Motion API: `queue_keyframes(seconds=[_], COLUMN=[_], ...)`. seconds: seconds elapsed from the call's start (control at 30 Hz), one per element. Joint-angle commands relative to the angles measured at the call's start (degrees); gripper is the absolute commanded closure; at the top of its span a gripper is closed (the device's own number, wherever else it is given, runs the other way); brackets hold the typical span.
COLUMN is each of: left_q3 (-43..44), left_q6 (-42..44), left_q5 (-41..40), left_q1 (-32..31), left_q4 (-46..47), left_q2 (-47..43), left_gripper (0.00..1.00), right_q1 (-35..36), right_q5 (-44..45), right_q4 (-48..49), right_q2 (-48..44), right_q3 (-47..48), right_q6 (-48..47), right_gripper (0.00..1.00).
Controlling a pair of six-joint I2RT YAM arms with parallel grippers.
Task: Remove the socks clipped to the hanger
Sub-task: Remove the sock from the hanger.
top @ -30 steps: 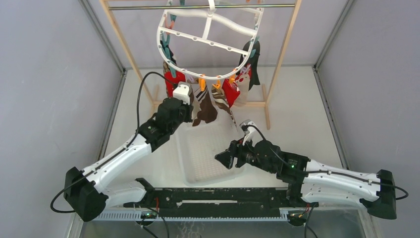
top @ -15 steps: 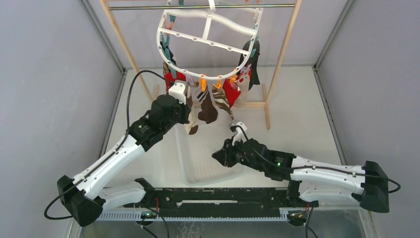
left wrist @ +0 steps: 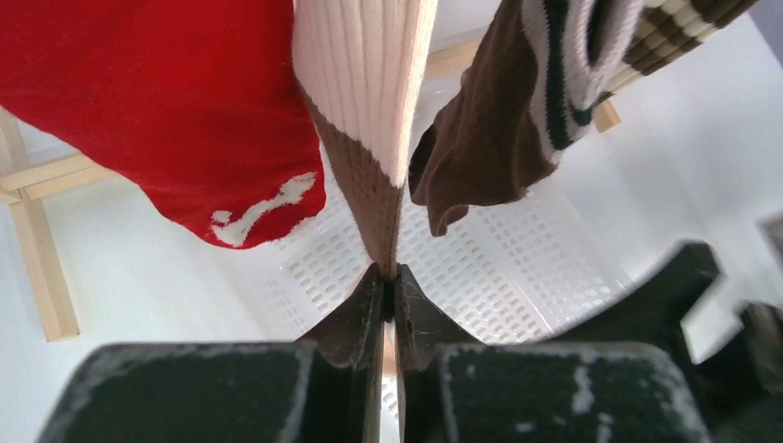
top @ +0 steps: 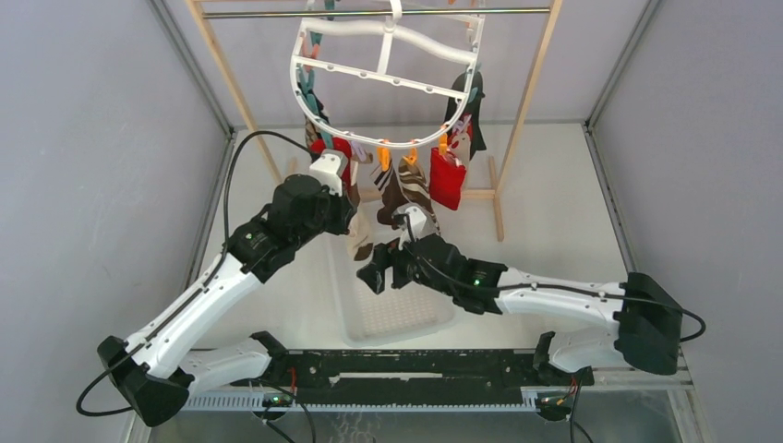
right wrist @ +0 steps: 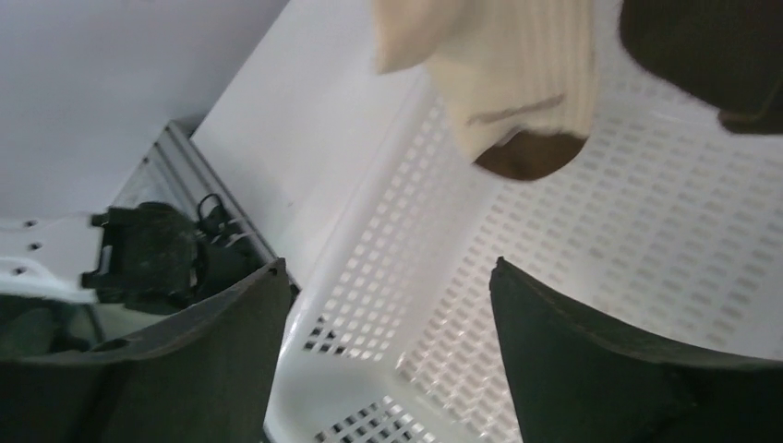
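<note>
The hanger, a white oval frame with cross bars, hangs from the metal rod of a wooden rack at the far side of the table, and the socks dangle in a cluster from the orange clips along its near rim. A red sock bearing a white bone-shaped mark hangs on the left; a second red one hangs on the right, with a black sock higher up behind it. Between them hangs a brown striped sock with white and dark bands. A ribbed cream sock with a brown toe hangs straight down in the middle, and the left gripper is pinched tight on a brown patch above the toe, the fabric running taut up from the closed fingertips. The right gripper stands wide with nothing between its fingers, low over the white perforated basket, just below and beside the cream sock's toe.
</note>
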Motion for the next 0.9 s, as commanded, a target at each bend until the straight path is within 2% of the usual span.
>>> queue_keyframes(seconds=[0.0,0.1,0.23,0.5,0.87], left_q3=[5.6,7.4,9.2,10.8,11.3], left_q6=[-1.3,-1.7,-2.2,-2.9,-4.8], left_q5=[3.1,4.5,6.4,8.3,13.4], left_q1=[0.3,0.3,0.2,0.3,0.2], left_q4=[-2.0,-3.2,-4.0,-4.5,-2.7], left_q2=[-2.2,-2.3,-2.2,-2.2,-1.8], left_gripper=[0.91,0.90,0.90,0.90,0.90], right_q1=[-3.2,-5.4,-8.1,-14.0,-16.4], right_q5=[-1.6,-3.3,-6.2,-18.5,-28.6], right_q4=[4.4,5.3,8.4,21.8,31.6], right_q2=[3.9,6.0,7.6,9.5,14.3], right_q3=[4.1,4.1,3.1,-1.3,-3.1], right_q6=[-2.7,-3.8,-5.5,-6.5,-4.1], right_gripper=[0.09,0.04,0.01,0.01,0.01])
